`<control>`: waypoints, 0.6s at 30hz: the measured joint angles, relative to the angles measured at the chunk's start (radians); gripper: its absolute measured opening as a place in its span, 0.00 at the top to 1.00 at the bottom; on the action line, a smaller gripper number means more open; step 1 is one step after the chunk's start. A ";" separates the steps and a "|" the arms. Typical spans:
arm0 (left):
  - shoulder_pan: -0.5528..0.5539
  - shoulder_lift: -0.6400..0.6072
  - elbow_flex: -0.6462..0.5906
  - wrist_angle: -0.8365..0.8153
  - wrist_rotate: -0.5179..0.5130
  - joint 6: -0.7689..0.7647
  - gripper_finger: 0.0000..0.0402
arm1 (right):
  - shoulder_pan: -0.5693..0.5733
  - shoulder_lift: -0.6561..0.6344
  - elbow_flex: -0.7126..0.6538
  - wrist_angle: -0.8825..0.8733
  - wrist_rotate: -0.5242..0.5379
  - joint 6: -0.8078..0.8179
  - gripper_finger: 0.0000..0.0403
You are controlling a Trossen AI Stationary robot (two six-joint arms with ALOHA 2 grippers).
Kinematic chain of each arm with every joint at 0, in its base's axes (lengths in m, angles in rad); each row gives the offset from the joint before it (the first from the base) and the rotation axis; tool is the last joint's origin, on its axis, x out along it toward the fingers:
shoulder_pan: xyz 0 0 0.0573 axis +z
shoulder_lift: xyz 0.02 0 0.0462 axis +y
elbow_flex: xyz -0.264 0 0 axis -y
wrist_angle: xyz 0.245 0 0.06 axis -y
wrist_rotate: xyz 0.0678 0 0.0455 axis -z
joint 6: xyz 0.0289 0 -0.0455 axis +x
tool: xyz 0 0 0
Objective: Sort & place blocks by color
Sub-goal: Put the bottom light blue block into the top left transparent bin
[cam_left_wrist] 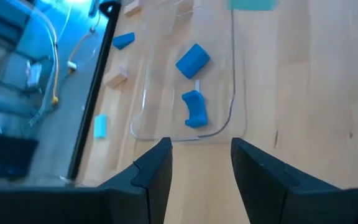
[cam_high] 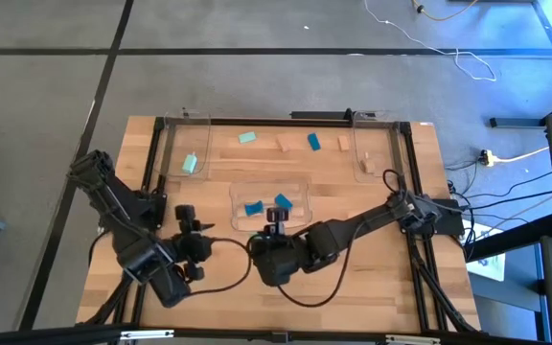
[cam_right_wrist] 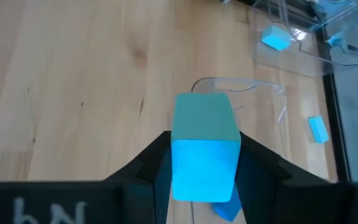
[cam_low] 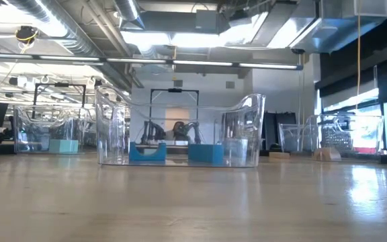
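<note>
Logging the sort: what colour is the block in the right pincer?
Teal block, clamped in the right pincer; clearest in the right wrist view.

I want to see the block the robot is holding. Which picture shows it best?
The right wrist view: the held block fills the middle, pinched in the right gripper. The high view doesn't clearly show it. The low and left wrist views don't clearly show it.

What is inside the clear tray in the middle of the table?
The middle tray holds two blue blocks: one blocky, one notched. The right gripper, shut on a teal block, covers the tray's near edge in the high view.
</note>
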 joint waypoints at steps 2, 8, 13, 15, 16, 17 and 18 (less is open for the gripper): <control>0.004 0.000 -0.012 0.036 -0.001 0.081 0.61 | -0.009 0.000 -0.002 0.015 0.000 0.001 0.68; 0.015 0.000 -0.015 0.061 -0.001 0.225 0.61 | -0.030 0.000 -0.003 0.043 -0.012 0.001 0.68; 0.018 0.000 -0.015 0.061 -0.029 0.320 0.61 | -0.041 0.000 -0.003 0.070 -0.102 0.003 0.68; 0.008 0.000 -0.015 0.061 -0.062 0.370 0.61 | -0.045 0.000 -0.001 0.072 -0.149 0.015 0.68; 0.003 0.000 -0.015 0.061 -0.080 0.393 0.61 | -0.049 0.000 0.000 0.082 -0.173 0.028 0.68; -0.001 0.000 -0.015 0.061 -0.101 0.413 0.61 | -0.051 -0.001 0.000 0.096 -0.188 0.042 0.68; -0.004 0.000 -0.015 0.061 -0.116 0.427 0.61 | -0.054 -0.004 0.000 0.102 -0.195 0.059 0.68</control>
